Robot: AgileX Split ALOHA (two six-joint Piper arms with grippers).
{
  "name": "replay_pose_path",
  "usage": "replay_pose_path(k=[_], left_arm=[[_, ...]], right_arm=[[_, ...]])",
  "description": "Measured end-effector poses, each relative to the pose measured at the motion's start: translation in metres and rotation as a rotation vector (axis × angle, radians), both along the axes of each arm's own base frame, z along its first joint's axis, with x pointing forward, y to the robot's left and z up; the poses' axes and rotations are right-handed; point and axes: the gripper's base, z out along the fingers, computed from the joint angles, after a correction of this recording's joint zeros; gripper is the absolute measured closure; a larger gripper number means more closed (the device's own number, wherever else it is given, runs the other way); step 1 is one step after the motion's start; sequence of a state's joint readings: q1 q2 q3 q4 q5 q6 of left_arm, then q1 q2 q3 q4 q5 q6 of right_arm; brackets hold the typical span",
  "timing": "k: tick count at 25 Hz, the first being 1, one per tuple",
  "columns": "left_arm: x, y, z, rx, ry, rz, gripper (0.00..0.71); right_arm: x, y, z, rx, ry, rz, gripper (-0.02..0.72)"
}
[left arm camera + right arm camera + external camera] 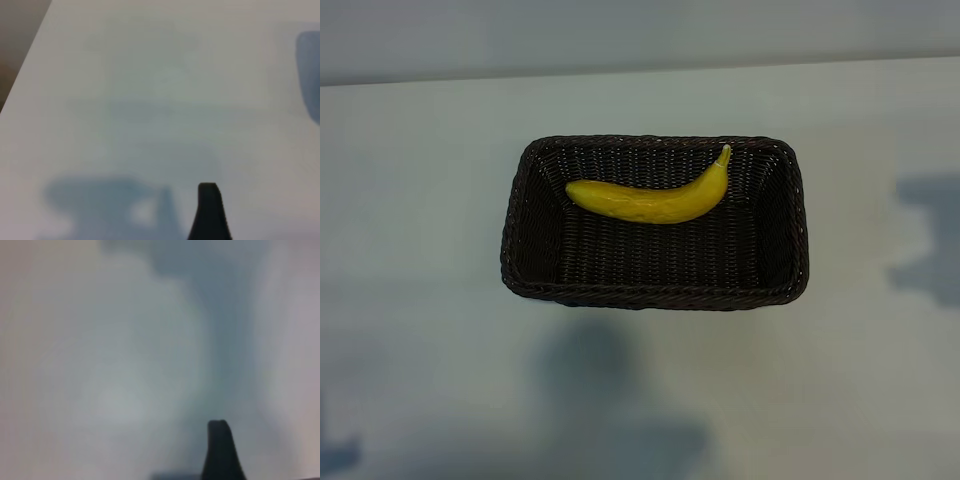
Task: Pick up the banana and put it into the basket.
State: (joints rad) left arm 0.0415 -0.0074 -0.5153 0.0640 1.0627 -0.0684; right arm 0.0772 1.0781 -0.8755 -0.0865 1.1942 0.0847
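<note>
The bright yellow banana [650, 200] lies inside the dark brown woven basket [525, 230], along its far side, with its stem tip toward the right corner. No arm or gripper shows in the exterior view. My left gripper [161, 200] hangs over bare table; only one black finger [210, 215] shows and nothing is beside it. My right gripper [161, 440] is also over bare table, with a single black finger [221, 452] in view and nothing held. Neither the banana nor the basket appears in either wrist view.
The basket stands in the middle of a pale tabletop [420, 350]. Soft shadows fall on the table in front of the basket [590, 380] and at the right edge [935, 240]. The table's edge [25, 60] shows in the left wrist view.
</note>
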Motion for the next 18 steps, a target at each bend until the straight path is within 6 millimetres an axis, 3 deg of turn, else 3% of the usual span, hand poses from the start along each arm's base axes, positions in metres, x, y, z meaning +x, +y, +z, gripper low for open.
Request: replay_pose_path(k=[8,12,18], left_arm=[[0.0,0.0,0.0,0.0,0.0,0.0,0.151],[0.0,0.0,0.0,0.001,0.0,0.0,0.151],[0.0,0.0,0.0,0.001,0.0,0.0,0.151]], right_arm=[[-0.073,-0.003,-0.031,0.032,-0.178,0.024,0.223],[-0.093,-0.005,-0.043,0.036,-0.219,0.025,0.223],[-0.107,-0.006,-0.039,0.042,-0.307,0.026,0.223]])
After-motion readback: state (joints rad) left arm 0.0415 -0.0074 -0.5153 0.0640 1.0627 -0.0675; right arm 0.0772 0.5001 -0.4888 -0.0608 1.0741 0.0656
